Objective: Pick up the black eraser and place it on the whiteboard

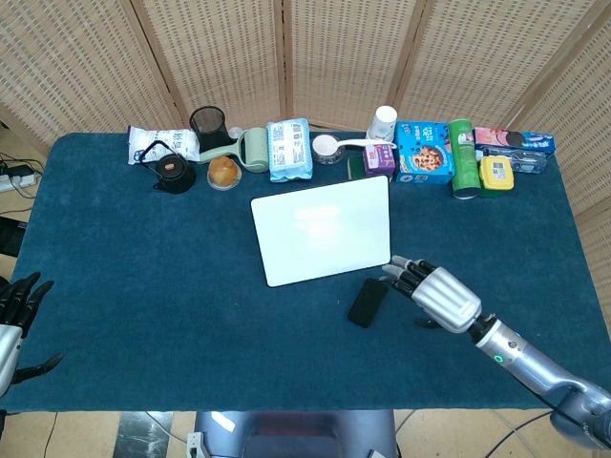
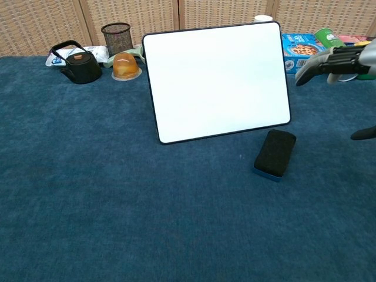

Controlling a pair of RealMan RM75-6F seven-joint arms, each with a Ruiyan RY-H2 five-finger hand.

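The black eraser (image 1: 368,301) (image 2: 275,153) lies on the blue cloth just below the whiteboard's near right corner. The whiteboard (image 1: 322,229) (image 2: 216,81) is propped up at a tilt in the middle of the table. My right hand (image 1: 434,291) (image 2: 338,61) hovers just right of the eraser with its fingers spread, holding nothing; its fingertips (image 1: 398,272) point toward the eraser. My left hand (image 1: 17,315) hovers open at the table's near left edge, far from both, and does not show in the chest view.
Along the back edge stand a black teapot (image 1: 173,173), a mesh cup (image 1: 207,122), an orange jelly cup (image 1: 223,172), a wipes pack (image 1: 289,149), a blue snack box (image 1: 424,153) and a green can (image 1: 464,158). The table is covered in blue cloth (image 1: 143,258).
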